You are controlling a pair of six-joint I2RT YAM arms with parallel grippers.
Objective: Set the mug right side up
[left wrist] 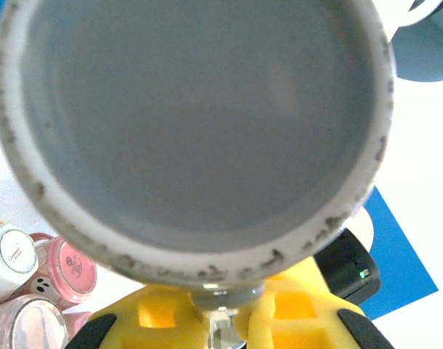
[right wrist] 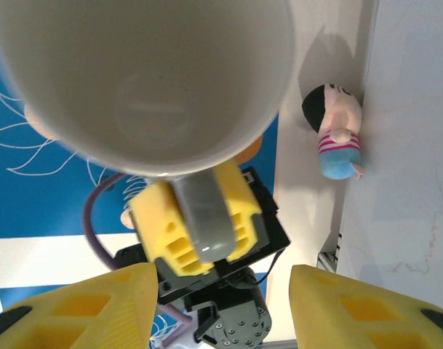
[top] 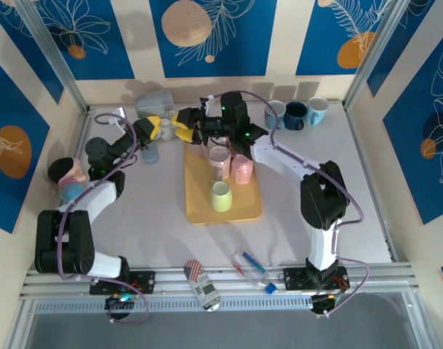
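Observation:
The grey mug (top: 153, 104) hangs in the air at the back left, lying on its side. My left gripper (top: 158, 123) is shut on its handle from below. In the left wrist view the mug (left wrist: 199, 116) looms just above the yellow fingers (left wrist: 156, 320), and the left gripper (left wrist: 221, 313) pinches the handle. In the right wrist view the mug's pale inside (right wrist: 148, 80) faces the camera, with its grey handle (right wrist: 205, 211) clamped in the left gripper's pads. My right gripper (right wrist: 221, 305) stands open just right of the mug, touching nothing; it also shows from above (top: 183, 125).
A wooden tray (top: 199, 211) in the middle holds two pink cups (top: 241, 171) and a green cup (top: 221, 196). Three mugs (top: 295, 114) stand at the back right. A doll (top: 67, 178) lies at the left edge. A can (top: 201, 285) and a pen (top: 250, 263) lie near the front.

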